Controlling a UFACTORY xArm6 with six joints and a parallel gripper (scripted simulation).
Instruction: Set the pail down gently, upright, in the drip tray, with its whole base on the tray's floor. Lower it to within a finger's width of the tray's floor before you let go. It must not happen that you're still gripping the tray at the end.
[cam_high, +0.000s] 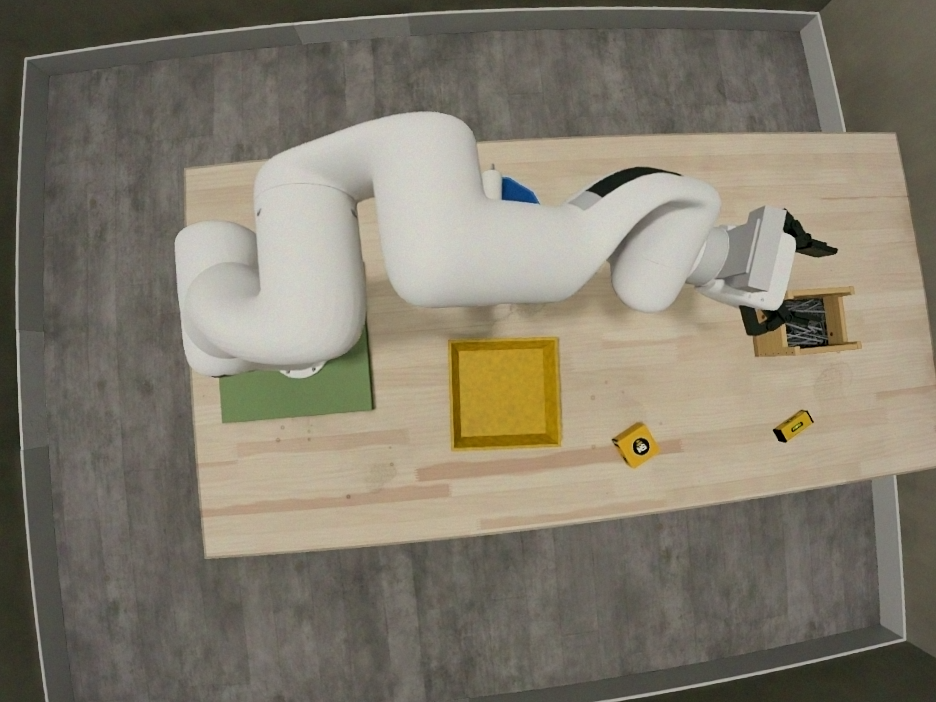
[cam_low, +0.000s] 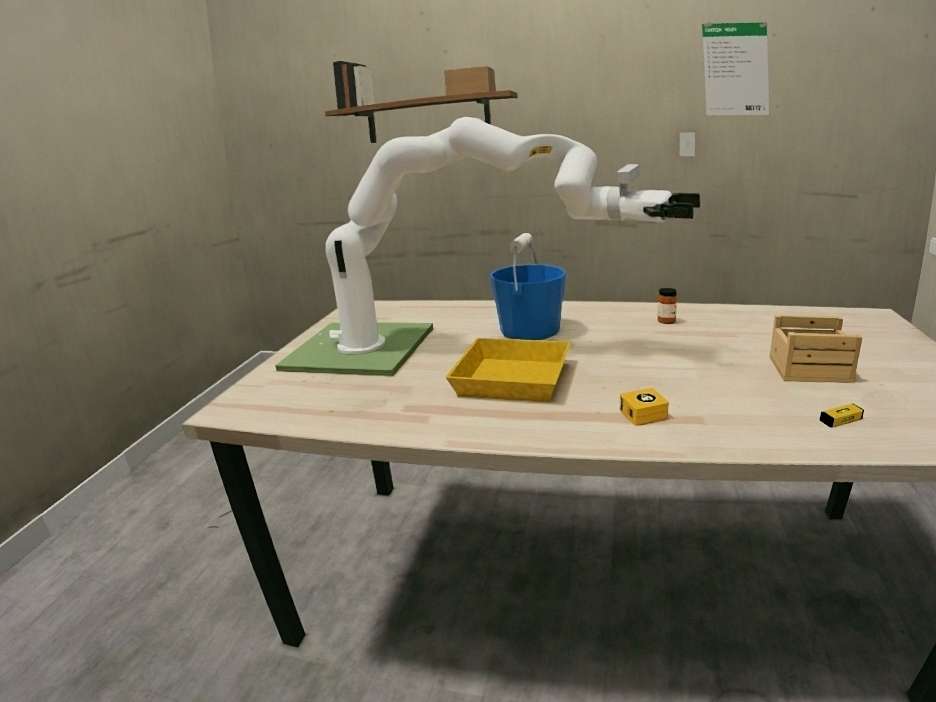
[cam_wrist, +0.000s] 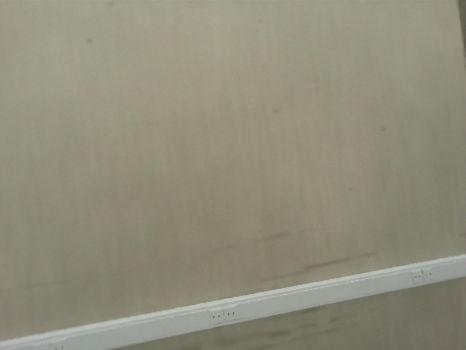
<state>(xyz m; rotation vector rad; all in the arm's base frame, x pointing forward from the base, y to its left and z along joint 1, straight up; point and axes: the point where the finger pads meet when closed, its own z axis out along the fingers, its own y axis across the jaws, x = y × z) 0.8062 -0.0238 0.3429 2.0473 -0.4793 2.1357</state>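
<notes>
The blue pail (cam_low: 527, 299) stands upright on the table behind the tray, its white-grip handle raised; from above only a sliver of the pail (cam_high: 521, 188) shows under my arm. The yellow drip tray (cam_low: 508, 368) is empty near the table's middle, also in the top view (cam_high: 505, 392). My gripper (cam_low: 684, 205) is open and empty, held high and level, pointing right, well to the right of the pail. In the top view the gripper (cam_high: 790, 283) hangs over the crate's left edge. The wrist view shows only wall and a baseboard.
A wooden crate (cam_low: 815, 347) holding metal parts (cam_high: 807, 320) stands at the right. A small orange jar (cam_low: 666, 305) is at the back. A yellow box (cam_low: 643, 405) and a small yellow level (cam_low: 840, 414) lie near the front. My green base plate (cam_low: 356, 347) is at the left.
</notes>
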